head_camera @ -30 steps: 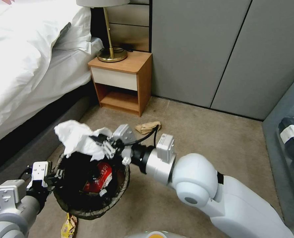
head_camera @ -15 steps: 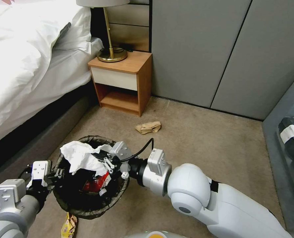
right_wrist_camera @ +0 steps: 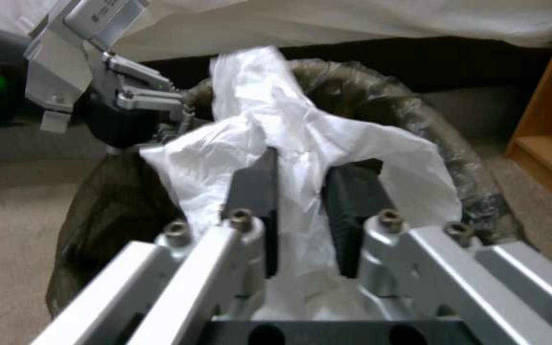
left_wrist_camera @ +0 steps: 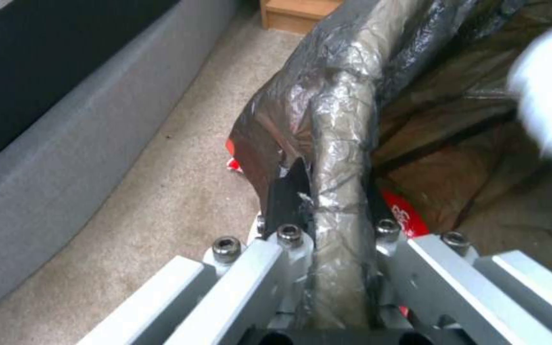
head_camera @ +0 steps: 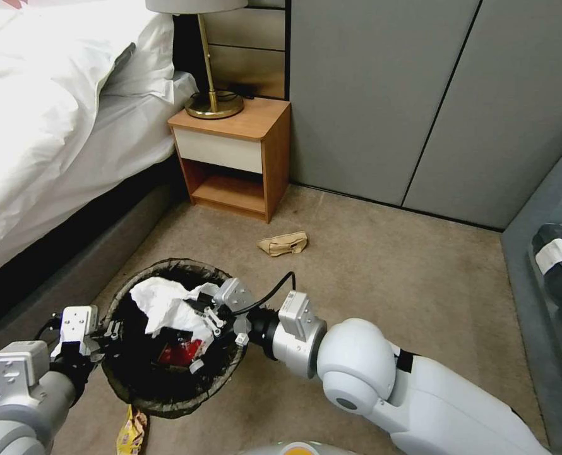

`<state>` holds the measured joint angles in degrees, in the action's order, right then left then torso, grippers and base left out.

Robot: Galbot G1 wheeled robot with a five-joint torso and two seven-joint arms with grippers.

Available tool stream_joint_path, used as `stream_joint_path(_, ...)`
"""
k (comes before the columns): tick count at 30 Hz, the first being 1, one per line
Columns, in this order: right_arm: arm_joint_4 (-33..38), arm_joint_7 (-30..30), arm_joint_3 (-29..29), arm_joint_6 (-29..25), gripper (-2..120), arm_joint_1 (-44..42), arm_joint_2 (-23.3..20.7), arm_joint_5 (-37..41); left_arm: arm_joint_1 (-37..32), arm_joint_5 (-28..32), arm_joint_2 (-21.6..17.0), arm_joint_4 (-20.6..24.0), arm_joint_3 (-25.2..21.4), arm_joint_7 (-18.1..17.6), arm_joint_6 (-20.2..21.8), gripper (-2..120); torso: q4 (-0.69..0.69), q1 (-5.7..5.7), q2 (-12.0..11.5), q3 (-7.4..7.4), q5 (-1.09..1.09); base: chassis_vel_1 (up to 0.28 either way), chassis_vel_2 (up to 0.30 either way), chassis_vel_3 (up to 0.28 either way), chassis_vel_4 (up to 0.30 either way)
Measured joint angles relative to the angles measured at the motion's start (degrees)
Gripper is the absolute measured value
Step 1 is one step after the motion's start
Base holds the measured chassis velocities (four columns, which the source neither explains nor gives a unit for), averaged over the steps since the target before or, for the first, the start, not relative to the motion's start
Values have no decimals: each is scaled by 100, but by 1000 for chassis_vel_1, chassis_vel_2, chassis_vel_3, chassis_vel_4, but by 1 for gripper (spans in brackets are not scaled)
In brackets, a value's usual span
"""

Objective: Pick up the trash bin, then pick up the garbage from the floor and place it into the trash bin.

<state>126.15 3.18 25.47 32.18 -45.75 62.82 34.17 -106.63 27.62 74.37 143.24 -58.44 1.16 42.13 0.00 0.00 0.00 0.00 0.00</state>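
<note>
White crumpled tissue wad [head_camera: 167, 306] sits lower left of the head frame, pinched in the right claw [head_camera: 200, 314] directly over the round black bag-lined trash bin's [head_camera: 167, 404] mouth. Left claw [head_camera: 107, 333] clamps the bin's rim. Release drops it straight in.

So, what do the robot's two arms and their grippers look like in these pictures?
Both arms have smooth white rounded shells, then silver-grey metal wrist sections, each carrying a small pale grey box. A black cable loops over the right wrist. The right gripper and left gripper are silver metal linkages with visible bolts; the right fingers carry flat black pads.
</note>
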Motion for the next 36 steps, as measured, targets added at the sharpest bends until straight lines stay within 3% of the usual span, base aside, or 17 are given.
stream_joint_path(2, -2, 26, 49, 16, 34, -2, 6, -2, 7, 1, 6, 0, 1, 2, 0, 1, 0, 0, 0, 0, 0, 0, 0, 0, 0)
stream_joint_path(20, 101, 147, 29, 34, 96, -17, 28, -9, 7, 0, 19, 0, 3, 4, 0, 1, 0, 0, 0, 0, 0, 0, 0, 0, 0)
stream_joint_path(29, 356, 316, -290, 30, 100, 7, -7, 226, 9, 0, 18, 0, 6, 5, 0, 1, 0, 0, 0, 0, 0, 0, 0, 0, 0)
stream_joint_path(36, 866, 659, -1245, -453, 100, -96, -409, 838, 23, 5, -13, 0, 12, 29, 0, 1, -1, 0, 0, 0, 1, 0, 0, 0, 0)
